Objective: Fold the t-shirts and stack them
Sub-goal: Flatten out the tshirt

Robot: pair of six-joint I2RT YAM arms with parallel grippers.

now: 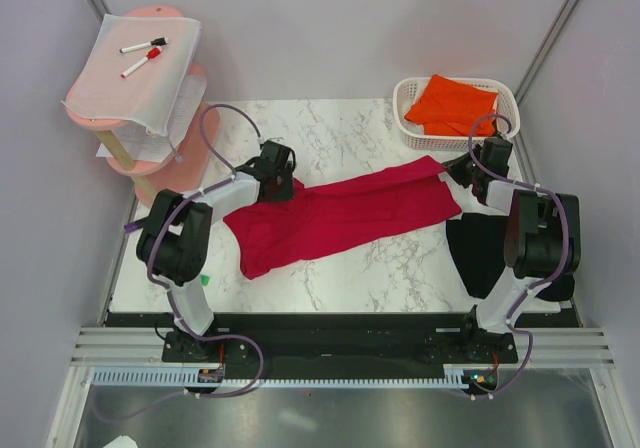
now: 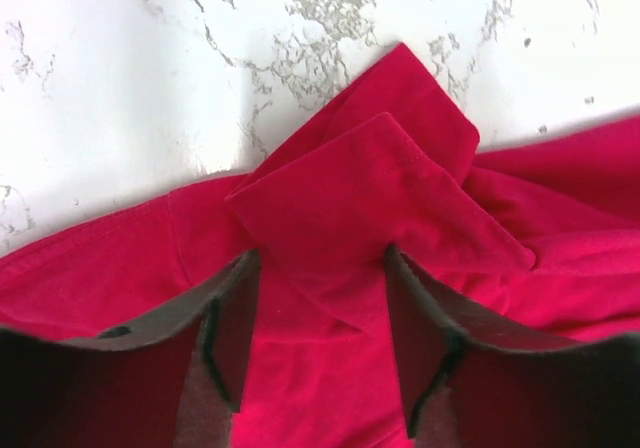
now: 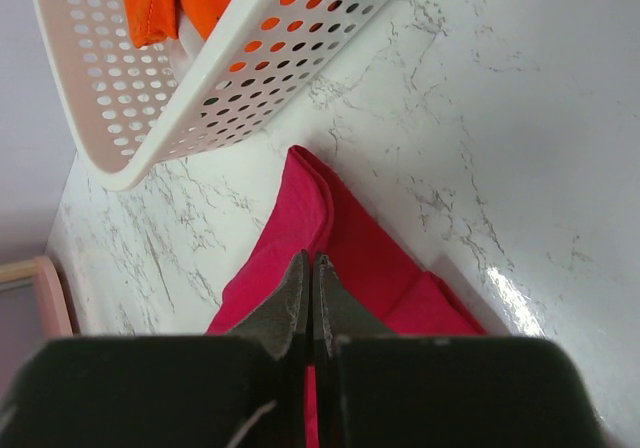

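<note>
The crimson t-shirt [image 1: 340,213] lies in a long band across the marble counter [image 1: 380,268], running from the left fingers [image 1: 278,190] at one end to the right fingers [image 3: 308,288] at the other. The left fingers are spread apart and rest down on the cloth. A folded-over sleeve flap sits in the gap between them, its point reaching just past the tips onto bare counter. The right fingers are pressed together on the shirt's far corner. A thin sliver of red shows between them, and the rest of that corner fans out just ahead of their tips.

Beyond the right fingers, close to the pinched corner but apart from it, is a white perforated basket [image 1: 408,118] with the orange t-shirt [image 1: 455,103] inside. The black t-shirt [image 1: 478,253] lies on the counter behind the right fingers, toward that arm's base, and the arm partly covers it. It lies near the crimson one, but I cannot tell whether they touch.
</note>
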